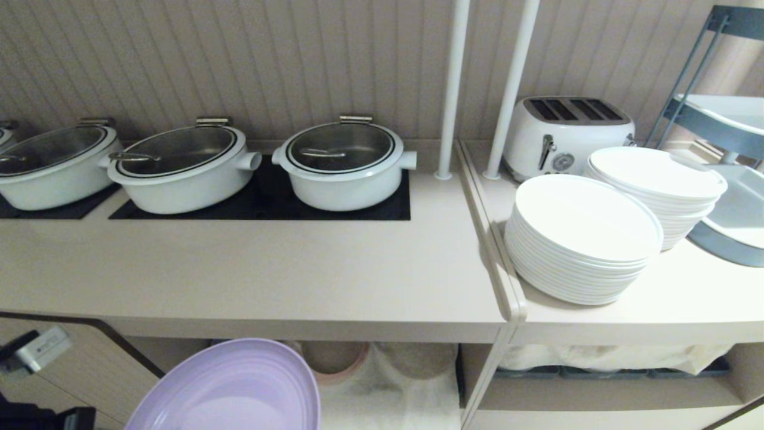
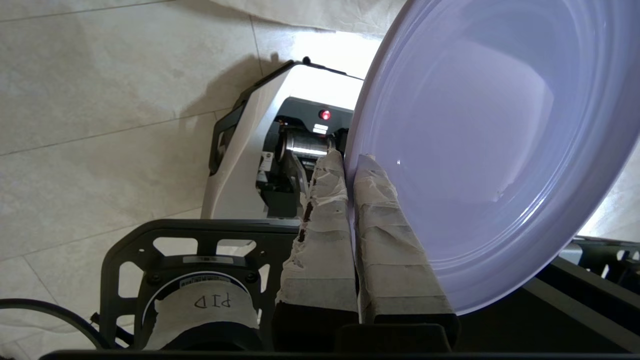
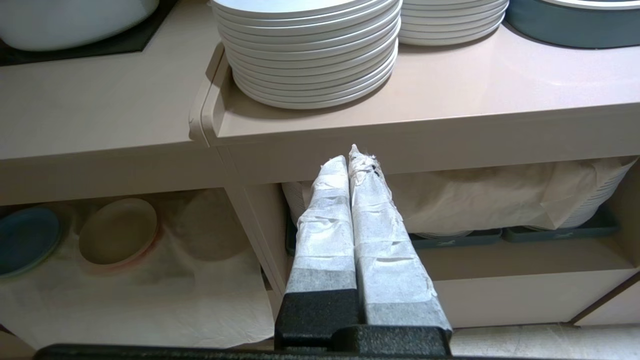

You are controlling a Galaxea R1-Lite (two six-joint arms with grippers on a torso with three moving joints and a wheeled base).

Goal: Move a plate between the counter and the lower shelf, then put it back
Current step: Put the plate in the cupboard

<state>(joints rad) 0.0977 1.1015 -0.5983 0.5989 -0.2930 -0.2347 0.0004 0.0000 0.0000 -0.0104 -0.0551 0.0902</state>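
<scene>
The plate (image 1: 230, 388) is held in the air in front of the lower shelf (image 1: 388, 382), below the front edge of the desk (image 1: 268, 275), dish side tilted up toward the head camera. The left gripper (image 2: 350, 162) pinches it at the rim, taped fingers (image 2: 385, 225) pressed together with the thin lavender edge between them. It looks like light, stiff plastic with a smooth glossy face, so probably slippery. A rim pinch is the only hold on offer, and with the whole disc hanging off one edge it may swing or twist in the grip. Not fragile by the look of it.

The right gripper (image 3: 352, 155) is idle with fingers closed on nothing, aimed at the desk front near the divider between the two niches.

Around:
- Four white pots (image 1: 343, 164) with glass lids on the black hob panels (image 1: 262, 206) at the back of the desk. The front strip looks like the likely landing spot.
- Two white plate stacks (image 1: 582, 239) and a toaster (image 1: 567, 134) on the neighbouring top to the right, well apart.
- In the lower shelf, a wrinkled white cloth (image 3: 150, 295), a beige-pink plate stack (image 3: 118, 230) and a blue plate (image 3: 25, 240).

The thick desk front edge overhangs the niche, so the plate's far rim could catch it on the way up or in.
</scene>
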